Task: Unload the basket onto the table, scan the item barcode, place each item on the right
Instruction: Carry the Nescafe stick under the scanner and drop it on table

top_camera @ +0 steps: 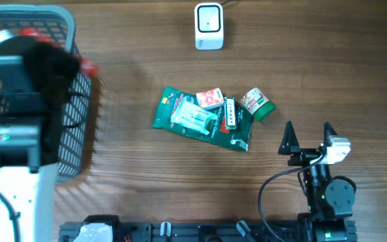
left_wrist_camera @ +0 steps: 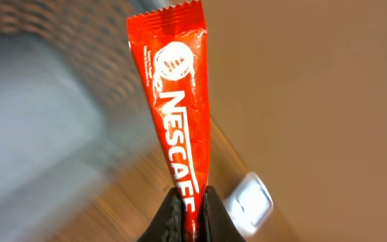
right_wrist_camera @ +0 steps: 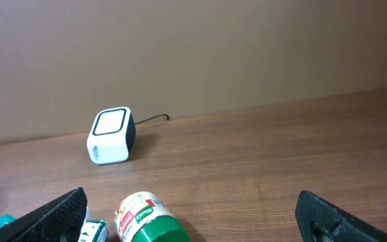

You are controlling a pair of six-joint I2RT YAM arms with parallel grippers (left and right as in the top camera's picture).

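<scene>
1. The left jaws are clamped on the bottom end of a red Nescafé sachet (left_wrist_camera: 177,101), which stands straight up out of them in the left wrist view.
2. From overhead, the left arm (top_camera: 19,134) hangs over the grey-blue plastic basket (top_camera: 79,114) at the left edge of the counter (top_camera: 146,188). A scrap of red by the basket's right rim is probably the sachet's end, though it is too blurred to be sure.
3. The right jaws stand wide apart and hold nothing. They hover low over the counter near its front right, just below a small jar with a green lid (top_camera: 257,104).
4. The white scanner (top_camera: 208,25) sits at the back of the counter, well apart from the sachet. It shows as a blurred pale block behind the sachet in the left wrist view.
5. A green pouch (top_camera: 180,114), a small box (top_camera: 209,98) and a thin stick pack (top_camera: 230,113) lie piled mid-counter beside the jar, untouched by either arm.
6. Progress, as a judgement: the item is in a firm grip, so the pick is done. The scan itself is left, since the sachet is nowhere near the scanner's window.
7. No barcode shows on the printed face in view, so it may sit on the back. In that case the sachet would need turning as it is brought before the scanner.
</scene>
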